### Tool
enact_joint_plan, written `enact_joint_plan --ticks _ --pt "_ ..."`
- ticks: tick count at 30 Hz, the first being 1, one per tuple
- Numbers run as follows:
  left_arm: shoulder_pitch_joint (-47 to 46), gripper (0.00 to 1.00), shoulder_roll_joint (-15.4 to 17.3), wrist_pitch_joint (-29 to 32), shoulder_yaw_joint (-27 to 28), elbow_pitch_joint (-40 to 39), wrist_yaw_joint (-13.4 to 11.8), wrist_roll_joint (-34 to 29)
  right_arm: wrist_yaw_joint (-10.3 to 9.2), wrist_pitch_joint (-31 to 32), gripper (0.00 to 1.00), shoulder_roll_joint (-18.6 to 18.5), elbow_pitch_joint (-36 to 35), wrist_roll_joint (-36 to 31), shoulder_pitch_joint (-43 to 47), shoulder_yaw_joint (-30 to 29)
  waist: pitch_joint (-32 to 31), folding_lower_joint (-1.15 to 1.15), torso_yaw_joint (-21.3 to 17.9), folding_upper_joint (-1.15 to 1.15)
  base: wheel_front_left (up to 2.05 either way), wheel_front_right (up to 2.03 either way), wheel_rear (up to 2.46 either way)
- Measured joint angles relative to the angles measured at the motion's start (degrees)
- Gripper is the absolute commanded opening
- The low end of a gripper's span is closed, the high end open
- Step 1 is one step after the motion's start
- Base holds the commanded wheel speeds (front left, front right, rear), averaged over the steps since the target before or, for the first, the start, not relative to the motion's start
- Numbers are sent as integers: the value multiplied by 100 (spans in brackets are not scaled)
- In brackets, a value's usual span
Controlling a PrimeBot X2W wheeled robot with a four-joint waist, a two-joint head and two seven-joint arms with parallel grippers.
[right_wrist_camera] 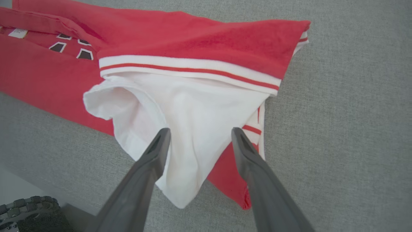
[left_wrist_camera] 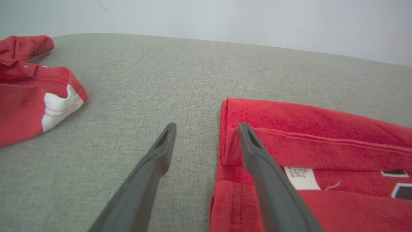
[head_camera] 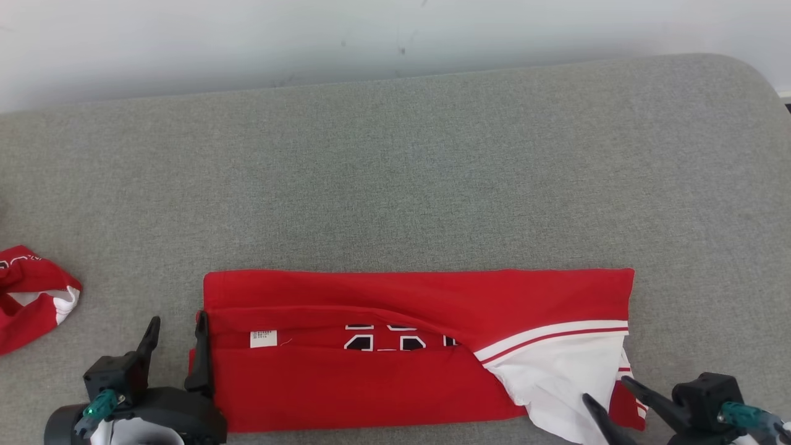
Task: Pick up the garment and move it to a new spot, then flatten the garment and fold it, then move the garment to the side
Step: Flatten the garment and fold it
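Red jersey (head_camera: pixel 371 383) lying folded in a long band on the grey padded surface (head_camera: pixel 395 185).
We are holding both grippers wide open and empty, left gripper (head_camera: pixel 178 318) straddling its left end, right gripper (head_camera: pixel 605 389) over the loose white sleeve (head_camera: pixel 556 377); we are judging it soft and floppy, best pinched at the end corners.

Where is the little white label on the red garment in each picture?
Head view: white label, lower left of centre, inside the red garment's fold.
Left wrist view: white label, lower right, near the bottom.
Right wrist view: top left corner.
Shared landmark: the black-and-white number print beside it.
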State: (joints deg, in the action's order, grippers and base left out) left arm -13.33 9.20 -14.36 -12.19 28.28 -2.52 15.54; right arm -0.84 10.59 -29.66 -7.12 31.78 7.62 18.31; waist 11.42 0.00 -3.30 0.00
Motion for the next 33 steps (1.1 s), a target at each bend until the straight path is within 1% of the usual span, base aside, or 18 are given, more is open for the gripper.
enact_joint_plan --ticks 2,7,8,15,16,18,23,28,33 --pt "6 100 0 0 24 -104 -8 -15 -1 -8 100 4 -21 48 -6 -70 -11 0 -5 0 0 0 0" --pt "16 100 -14 -5 44 -463 -25 -59 -162 -254 100 46 -137 38 -138 -321 -95 0 -17 0 0 0 0" --pt "18 100 -29 -5 42 -549 -27 -89 -218 -322 100 76 -180 23 -205 -372 -118 0 -17 0 0 0 0" --pt "96 100 -93 -5 -13 -1093 -41 -261 -408 -829 100 369 -205 -199 -551 -572 -314 0 -1 0 0 0 0" --pt "148 100 -101 -5 -30 -1171 -22 -291 -424 -916 100 424 -199 -214 -598 -603 -346 0 3 0 0 0 0" --pt "231 100 -111 -5 -102 -1315 100 -301 -476 -1079 100 556 -171 -252 -669 -668 -413 0 12 0 0 0 0" --pt "280 100 -138 -7 -189 -1538 357 -274 -522 -1349 100 864 53 -301 -801 -680 -551 0 61 0 0 0 0" --pt "541 100 -65 -7 -200 -1419 356 -272 -553 -1504 100 1145 431 -401 -1154 -645 -663 0 92 0 0 0 0" --pt "602 100 2 11 -168 -1441 315 -275 -580 -1624 100 1343 750 -432 -1267 -678 -751 0 113 0 0 0 0"
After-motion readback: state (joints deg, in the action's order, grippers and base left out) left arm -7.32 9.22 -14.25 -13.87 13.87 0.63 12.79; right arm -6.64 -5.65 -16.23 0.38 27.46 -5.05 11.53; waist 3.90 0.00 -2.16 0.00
